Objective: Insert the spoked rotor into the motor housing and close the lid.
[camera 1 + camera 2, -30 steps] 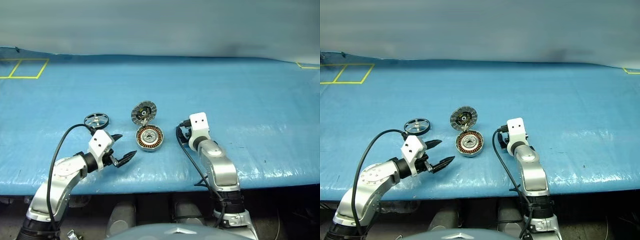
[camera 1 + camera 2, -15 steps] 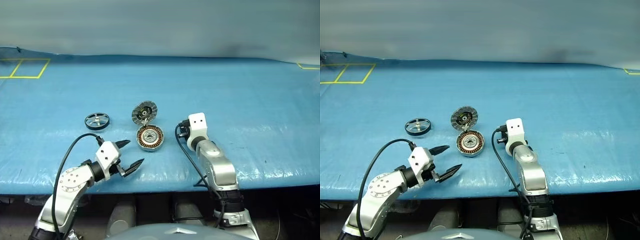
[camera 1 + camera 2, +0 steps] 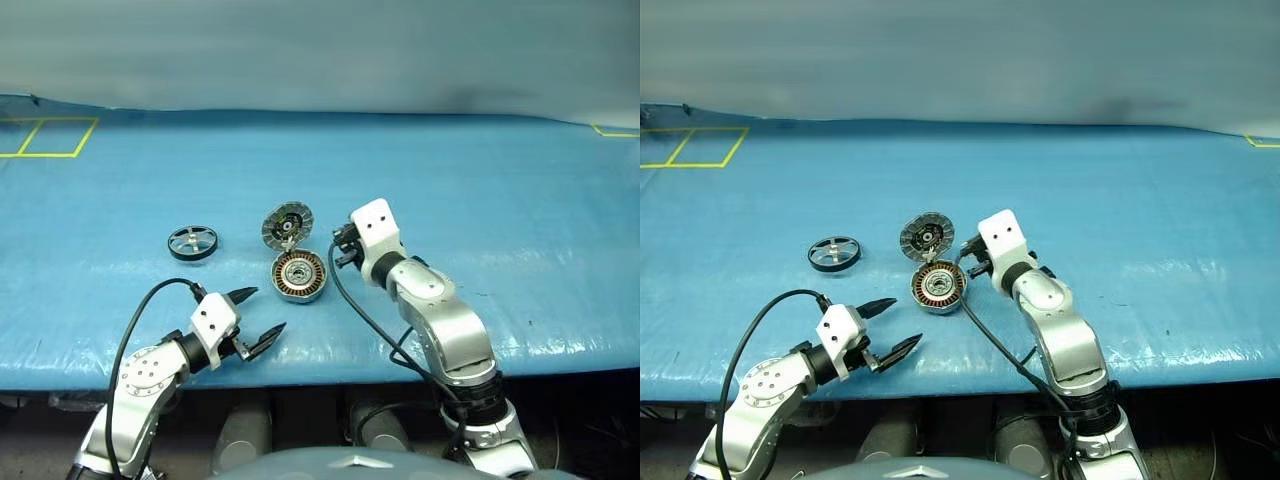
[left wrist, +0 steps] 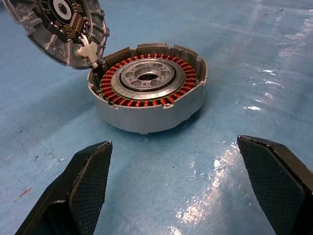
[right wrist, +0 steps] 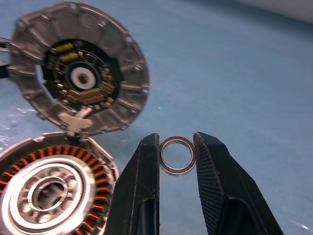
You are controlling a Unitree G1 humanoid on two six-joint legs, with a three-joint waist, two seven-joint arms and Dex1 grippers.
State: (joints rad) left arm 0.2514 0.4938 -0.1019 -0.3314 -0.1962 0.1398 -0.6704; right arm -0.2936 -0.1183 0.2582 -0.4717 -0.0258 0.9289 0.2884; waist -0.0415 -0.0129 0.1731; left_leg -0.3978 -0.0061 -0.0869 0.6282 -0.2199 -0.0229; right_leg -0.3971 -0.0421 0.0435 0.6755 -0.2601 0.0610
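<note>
The spoked rotor [image 3: 192, 243], a black ring with silver spokes, lies flat on the blue table to the left of the motor housing [image 3: 299, 276]. The housing's copper windings face up. Its lid [image 3: 288, 224] stands open on the hinge behind it, inner face showing. My right gripper [image 3: 340, 250] hovers just right of the lid and housing. In the right wrist view this gripper [image 5: 176, 142] is shut on a small thin metal ring [image 5: 177, 172]. My left gripper [image 3: 258, 312] is open near the table's front edge, short of the housing [image 4: 146, 93], with nothing between its fingers [image 4: 90, 181].
Yellow tape squares [image 3: 50, 137] mark the far left of the blue table cover [image 3: 480, 200], and another tape corner [image 3: 612, 130] sits at the far right. The table's front edge [image 3: 330, 365] runs under both forearms. Wide bare cover lies right of the right arm.
My right gripper has risen and swung left, from beside the housing to close by the open lid. My left gripper has drawn back a little toward the front edge, still open.
</note>
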